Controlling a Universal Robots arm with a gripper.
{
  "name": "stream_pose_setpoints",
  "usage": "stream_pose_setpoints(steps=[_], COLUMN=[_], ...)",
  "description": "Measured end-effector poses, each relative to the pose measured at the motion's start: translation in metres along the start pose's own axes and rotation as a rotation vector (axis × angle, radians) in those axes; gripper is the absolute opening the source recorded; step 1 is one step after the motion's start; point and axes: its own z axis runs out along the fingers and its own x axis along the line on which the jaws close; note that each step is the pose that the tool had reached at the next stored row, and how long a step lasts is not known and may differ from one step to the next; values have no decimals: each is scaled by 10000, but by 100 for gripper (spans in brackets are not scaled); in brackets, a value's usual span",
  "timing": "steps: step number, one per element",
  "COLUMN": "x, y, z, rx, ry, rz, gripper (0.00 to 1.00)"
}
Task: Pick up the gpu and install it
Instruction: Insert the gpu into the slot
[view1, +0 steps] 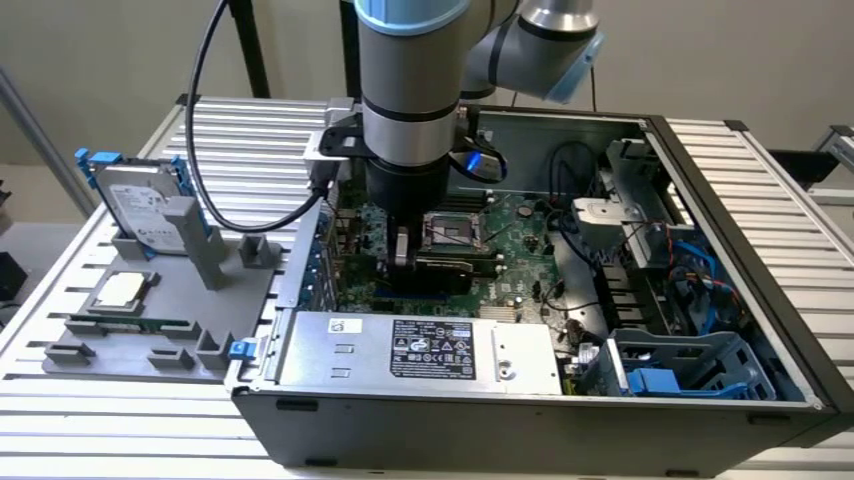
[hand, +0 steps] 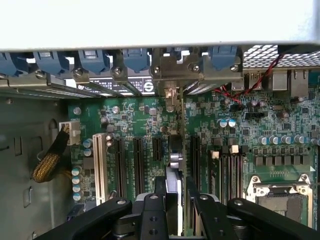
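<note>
My gripper (hand: 175, 189) is shut on the gpu (hand: 174, 150), which I see edge-on as a thin upright card between the two black fingers (hand: 159, 192). The card stands among the black expansion slots (hand: 138, 165) of the green motherboard (hand: 235, 135). Its metal bracket end (hand: 170, 89) reaches the row of blue slot clips at the case's back wall. In the exterior view the arm reaches down into the open computer case (view1: 747, 230), and the gripper (view1: 400, 262) is low over the motherboard, towards the exterior view's left of the CPU socket (view1: 454, 230).
A grey parts holder (view1: 254, 300) at the exterior view's left carries a silver hard drive with blue rails (view1: 144, 215), a CPU chip (view1: 118, 290) and a memory stick (view1: 127, 325). The power supply (view1: 420, 348) fills the case's near side. Cables and a blue drive cage (view1: 681, 370) sit to the right.
</note>
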Motion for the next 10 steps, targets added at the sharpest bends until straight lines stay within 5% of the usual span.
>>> stream_pose_setpoints(steps=[10], x=[-3], y=[-17], z=[-25], rx=[-43], ry=[-2], rz=[3], gripper=[0])
